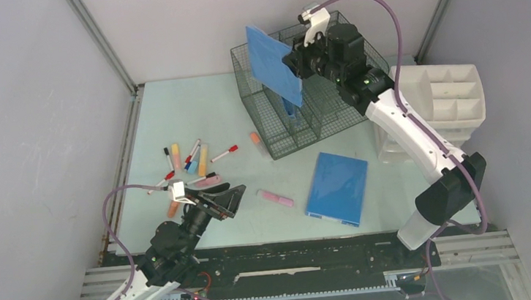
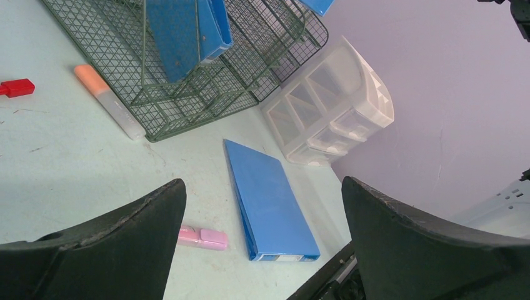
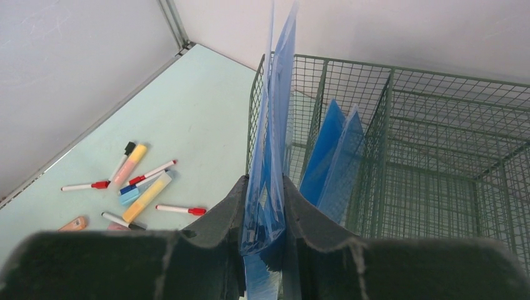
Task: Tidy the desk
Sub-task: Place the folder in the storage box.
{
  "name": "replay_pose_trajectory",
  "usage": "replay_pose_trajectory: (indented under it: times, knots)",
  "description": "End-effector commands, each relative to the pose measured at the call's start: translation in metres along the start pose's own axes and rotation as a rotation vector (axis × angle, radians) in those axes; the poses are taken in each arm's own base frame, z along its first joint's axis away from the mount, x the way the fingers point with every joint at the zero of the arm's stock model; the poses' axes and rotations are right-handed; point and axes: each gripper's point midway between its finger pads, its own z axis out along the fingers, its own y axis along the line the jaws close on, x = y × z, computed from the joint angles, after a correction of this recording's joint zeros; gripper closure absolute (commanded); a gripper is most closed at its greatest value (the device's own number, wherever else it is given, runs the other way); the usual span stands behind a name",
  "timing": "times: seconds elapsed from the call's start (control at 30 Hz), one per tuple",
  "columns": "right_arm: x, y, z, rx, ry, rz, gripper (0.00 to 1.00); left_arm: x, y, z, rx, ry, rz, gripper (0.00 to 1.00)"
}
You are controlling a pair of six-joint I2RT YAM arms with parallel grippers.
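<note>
One blue folder hangs upright, pinched in the right gripper directly above the wire rack at the far side of the desk, while the left gripper gapes empty near the pens.

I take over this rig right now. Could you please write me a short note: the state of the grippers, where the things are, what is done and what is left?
Left gripper: open, empty, well above the desk beside the marker pile.
Right gripper: shut on a blue folder, held upright above the wire rack.
Done: another folder stands inside the rack.
Left: set the held folder in. The blue binder lies flat on the desk. The pink highlighter, orange highlighter and markers lie loose. The white organizer stands at the right.
</note>
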Motion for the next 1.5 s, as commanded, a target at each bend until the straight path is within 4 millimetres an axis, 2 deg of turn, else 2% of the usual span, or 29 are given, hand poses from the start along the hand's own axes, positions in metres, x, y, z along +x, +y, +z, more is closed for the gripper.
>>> replay_pose_trajectory:
  times: [0.0,0.17,0.4,0.43,0.53,0.73,1.1,1.4,1.47]
  knots:
    - [-0.05,0.002,-0.017,-0.008,-0.137,0.0,1.0,-0.025,-0.021,-0.009,0.092,-0.088,-0.049,0.0]
    - [-0.033,0.007,-0.001,-0.011,-0.128,-0.021,1.0,-0.024,-0.023,-0.007,0.1,-0.086,-0.056,0.0]
    - [-0.012,0.008,0.035,0.013,-0.174,-0.026,1.0,-0.024,-0.025,-0.007,0.1,-0.076,-0.062,0.0]
    - [-0.001,0.006,0.041,0.025,-0.167,-0.024,1.0,-0.025,-0.025,-0.007,0.099,-0.079,-0.064,0.0]
    - [0.014,0.006,0.049,0.039,-0.203,-0.024,1.0,-0.026,-0.025,-0.006,0.092,-0.083,-0.067,0.0]
    - [0.036,0.013,0.045,0.062,-0.316,-0.1,1.0,-0.027,-0.025,-0.001,0.08,-0.087,-0.069,0.0]
    - [0.075,0.024,0.037,0.015,-0.517,-0.09,1.0,-0.022,-0.031,0.01,0.066,-0.044,-0.054,0.0]
    - [0.097,0.025,0.042,0.001,-0.63,-0.083,1.0,-0.023,-0.03,0.013,0.06,-0.049,-0.058,0.0]
    - [0.108,0.022,0.047,0.014,-0.625,-0.08,1.0,-0.022,-0.029,0.013,0.058,-0.049,-0.057,0.0]
